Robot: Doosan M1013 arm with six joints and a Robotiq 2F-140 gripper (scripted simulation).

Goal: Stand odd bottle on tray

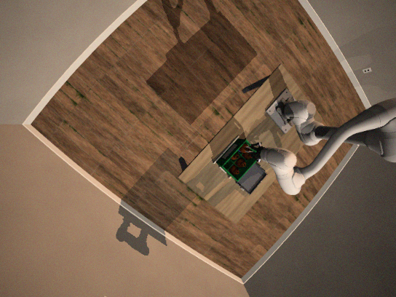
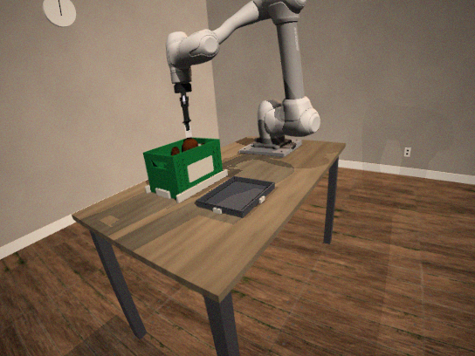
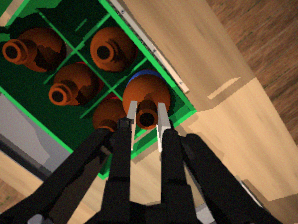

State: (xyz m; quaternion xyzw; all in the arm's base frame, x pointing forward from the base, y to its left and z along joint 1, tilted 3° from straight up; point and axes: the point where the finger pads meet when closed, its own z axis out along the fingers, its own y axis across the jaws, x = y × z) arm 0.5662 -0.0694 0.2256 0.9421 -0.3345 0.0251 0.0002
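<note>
My gripper (image 1: pixel 250 148) (image 2: pixel 188 132) (image 3: pixel 147 112) points down over a corner of the green crate (image 2: pixel 161 178) (image 3: pixel 150 57), shut on the neck of a brown bottle (image 2: pixel 189 144) (image 3: pixel 145 91). A blue band shows on this bottle in the wrist view. Its shoulder shows above the crate's near rim in the exterior view; its base is hidden. The other brown bottles stand in crate cells: one (image 3: pixel 114 46) beside the held one, one (image 3: pixel 79 82) in the middle, one (image 3: pixel 49 47) farther off, and one (image 3: pixel 106 111) partly behind a finger. The dark tray (image 1: pixel 251 177) (image 2: pixel 236 195) is flat and empty.
Crate and tray rest side by side on the wooden table (image 2: pixel 175 244). White strips (image 2: pixel 201 185) line the crate's foot, and small white blocks (image 2: pixel 262 200) sit at the tray's edge. The crate's walls and dividers surround the bottles. The arm's base (image 2: pixel 271 148) stands at the table's far end.
</note>
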